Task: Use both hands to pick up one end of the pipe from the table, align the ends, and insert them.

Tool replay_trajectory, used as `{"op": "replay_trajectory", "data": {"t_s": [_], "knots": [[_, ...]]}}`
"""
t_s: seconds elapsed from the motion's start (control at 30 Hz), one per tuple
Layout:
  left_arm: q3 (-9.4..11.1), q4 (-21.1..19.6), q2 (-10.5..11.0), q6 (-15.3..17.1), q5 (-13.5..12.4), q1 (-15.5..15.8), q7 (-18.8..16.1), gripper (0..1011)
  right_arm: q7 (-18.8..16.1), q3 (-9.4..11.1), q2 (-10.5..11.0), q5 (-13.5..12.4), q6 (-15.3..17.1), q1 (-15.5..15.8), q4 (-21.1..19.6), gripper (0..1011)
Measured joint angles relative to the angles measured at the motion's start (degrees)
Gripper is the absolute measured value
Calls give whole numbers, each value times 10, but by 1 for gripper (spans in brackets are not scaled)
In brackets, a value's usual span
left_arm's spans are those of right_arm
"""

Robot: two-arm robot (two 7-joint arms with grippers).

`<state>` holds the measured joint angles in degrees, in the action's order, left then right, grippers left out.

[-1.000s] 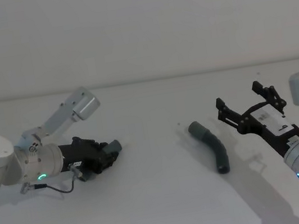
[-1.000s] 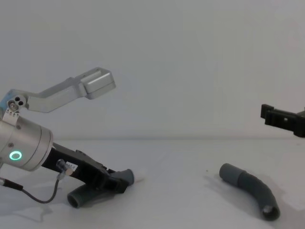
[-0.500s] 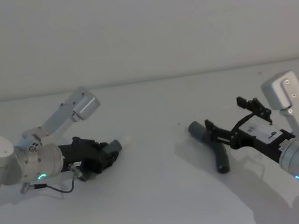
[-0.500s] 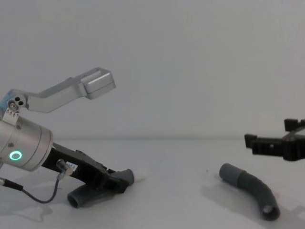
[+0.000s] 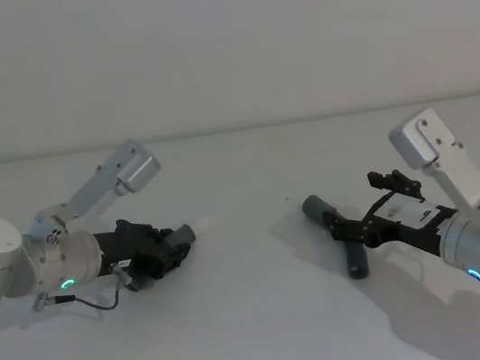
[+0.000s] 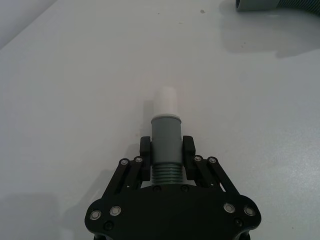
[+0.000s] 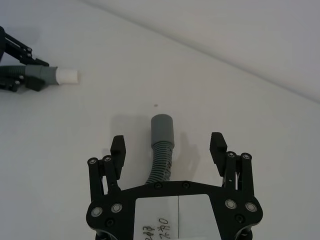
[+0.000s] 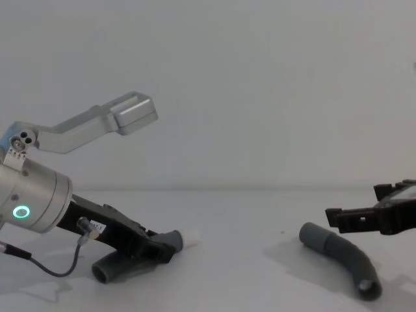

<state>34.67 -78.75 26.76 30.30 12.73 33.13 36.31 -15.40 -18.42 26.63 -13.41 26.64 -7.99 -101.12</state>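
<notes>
brightness: bright, even, nothing dim
source: overhead-ish, diffuse, no hard edges
shadows: soft grey smudges on the plain white matte bench point(image 5: 263, 322) beside the curved dark grey ribbed hose piece point(image 8: 344, 255)
glare: none, green ring light point(image 8: 21, 212) just glows

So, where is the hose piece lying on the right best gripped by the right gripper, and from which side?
Grip the right hose piece on its ribbed part, just behind the smooth cuff, coming down from above with one finger on each side. It lies flat, the right gripper straddles it with open fingers, and the cuff would stay free for joining.
</notes>
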Motion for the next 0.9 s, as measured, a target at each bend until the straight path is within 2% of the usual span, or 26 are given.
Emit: {"op": "replay_trajectory", "data": {"t_s": [0.37,0.9], "knots": [[0,0,0,0,0,0,0,364,-16,-4,-9,-4,59,-30,15,1001],[0,0,0,0,0,0,0,364,-22,-7,-25,-5,97,-45,33,1001]]}}
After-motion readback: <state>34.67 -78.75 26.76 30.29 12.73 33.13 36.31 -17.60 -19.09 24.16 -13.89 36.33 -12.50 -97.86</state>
